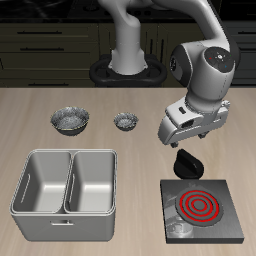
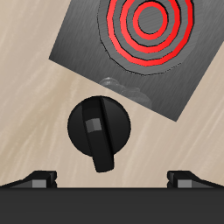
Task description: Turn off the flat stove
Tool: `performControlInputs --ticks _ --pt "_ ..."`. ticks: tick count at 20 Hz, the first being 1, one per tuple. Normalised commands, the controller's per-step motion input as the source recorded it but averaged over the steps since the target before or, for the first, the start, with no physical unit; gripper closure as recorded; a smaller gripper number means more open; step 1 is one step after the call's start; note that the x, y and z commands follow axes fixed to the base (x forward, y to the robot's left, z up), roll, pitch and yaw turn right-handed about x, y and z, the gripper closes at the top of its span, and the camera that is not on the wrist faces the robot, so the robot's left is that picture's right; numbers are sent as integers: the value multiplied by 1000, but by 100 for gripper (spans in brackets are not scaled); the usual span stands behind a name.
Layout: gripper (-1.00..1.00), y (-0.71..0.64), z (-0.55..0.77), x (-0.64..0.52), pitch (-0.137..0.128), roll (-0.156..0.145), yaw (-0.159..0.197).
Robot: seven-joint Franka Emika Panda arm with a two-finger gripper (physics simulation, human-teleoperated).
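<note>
The flat stove (image 1: pixel 226 192) is a dark grey square plate near the table's front edge, and its spiral coil (image 1: pixel 198 207) glows red. Its black knob (image 1: pixel 187 163) stands at the plate's back edge, with its handle bar angled. My gripper (image 1: pixel 190 142) hangs just above the knob, open and empty, not touching it. In the wrist view the knob (image 2: pixel 101 129) lies beside the stove plate (image 2: pixel 79 44), with the red coil (image 2: pixel 149 26) beyond it. The gripper (image 2: pixel 114 178) has its fingertips (image 2: pixel 39 179) spread wide apart.
A steel double-basin tray (image 1: pixel 68 185) stands near the front edge, well away from the stove. Two small grey bowls (image 1: pixel 70 121) (image 1: pixel 125 121) sit farther back. The robot's base (image 1: pixel 128 65) is at the table's back.
</note>
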Motion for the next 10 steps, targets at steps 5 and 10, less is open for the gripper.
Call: performControlInputs --ticks 5,10 --pt "-100 -21 -169 -55 8 -3 28" --pt "-100 29 -185 -130 14 18 32"
